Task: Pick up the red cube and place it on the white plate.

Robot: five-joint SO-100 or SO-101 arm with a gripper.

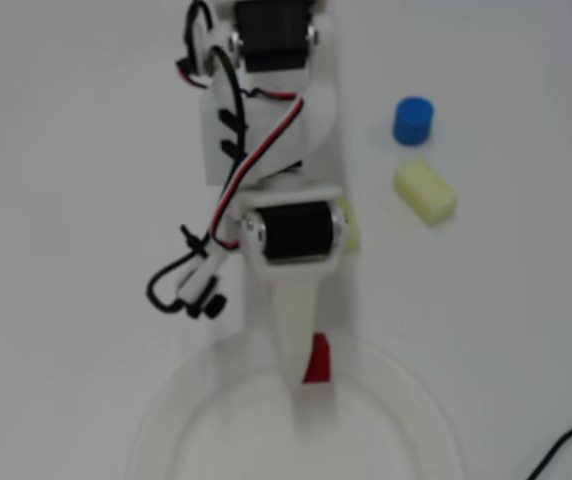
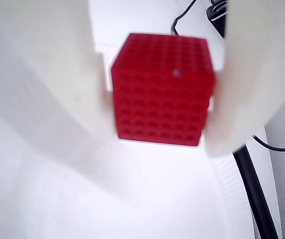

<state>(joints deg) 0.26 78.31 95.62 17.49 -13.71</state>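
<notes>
In the wrist view the red cube [image 2: 162, 89], with a ridged grid face, sits clamped between my two white fingers [image 2: 53, 79]. My gripper [image 2: 160, 99] is shut on it. In the overhead view the gripper [image 1: 311, 365] reaches down over the far rim of the white plate [image 1: 406, 400], and only a sliver of the red cube [image 1: 317, 360] shows beside the white finger. The cube hangs over the plate's inner edge; I cannot tell whether it touches the plate.
A blue cylinder [image 1: 413, 120] and a pale yellow block [image 1: 425, 190] lie on the white table to the right of the arm. Another pale yellow block [image 1: 350, 228] peeks out beside the wrist motor. A black cable [image 1: 566, 450] runs at the lower right.
</notes>
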